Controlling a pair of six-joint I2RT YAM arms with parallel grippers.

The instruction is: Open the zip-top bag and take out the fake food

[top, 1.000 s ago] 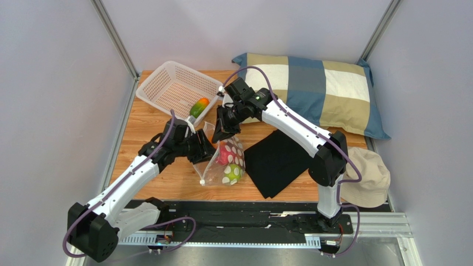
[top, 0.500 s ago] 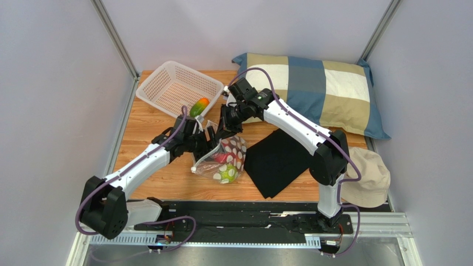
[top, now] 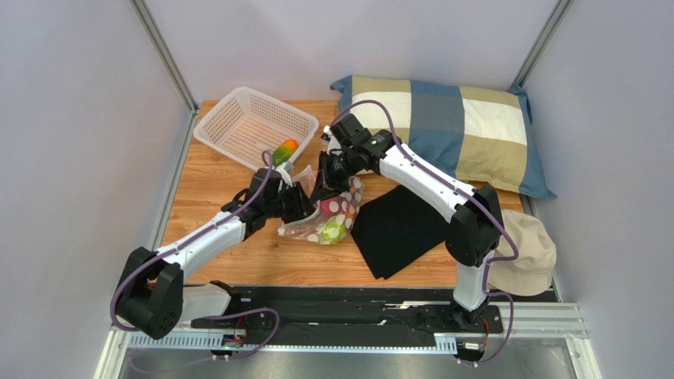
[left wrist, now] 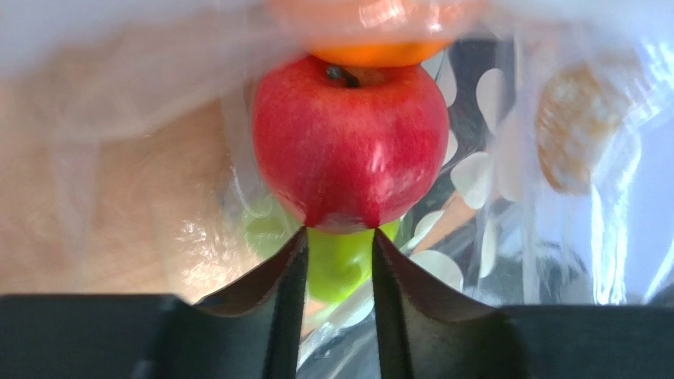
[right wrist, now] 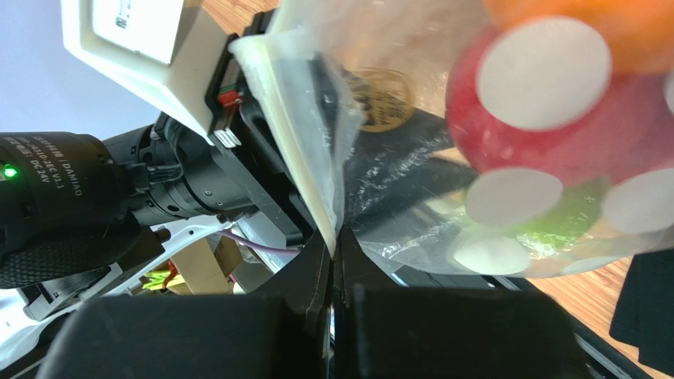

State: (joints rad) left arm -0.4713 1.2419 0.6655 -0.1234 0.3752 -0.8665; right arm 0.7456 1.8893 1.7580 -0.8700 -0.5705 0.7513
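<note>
The zip-top bag (top: pixel 336 215), clear with white dots, lies on the wooden table mid-view with its mouth facing left. My left gripper (top: pixel 304 207) reaches into the mouth. In the left wrist view it (left wrist: pixel 338 230) is open, fingertips touching the near side of a red apple (left wrist: pixel 348 150), with a green fruit (left wrist: pixel 340 268) behind the gap and an orange one (left wrist: pixel 380 51) above. My right gripper (right wrist: pixel 334 237) is shut on the bag's white zip edge (right wrist: pixel 297 158) and holds it up. An orange-green fruit (top: pixel 283 151) lies inside the basket.
A white lattice basket (top: pixel 237 118) stands at the back left. A checked pillow (top: pixel 451 118) lies at the back right, a black cloth (top: pixel 395 229) right of the bag, and a beige hat (top: pixel 526 253) at the right edge.
My left gripper has pushed right into the bag's mouth. The bag has shifted right. My right gripper has moved slightly right with the bag's edge.
</note>
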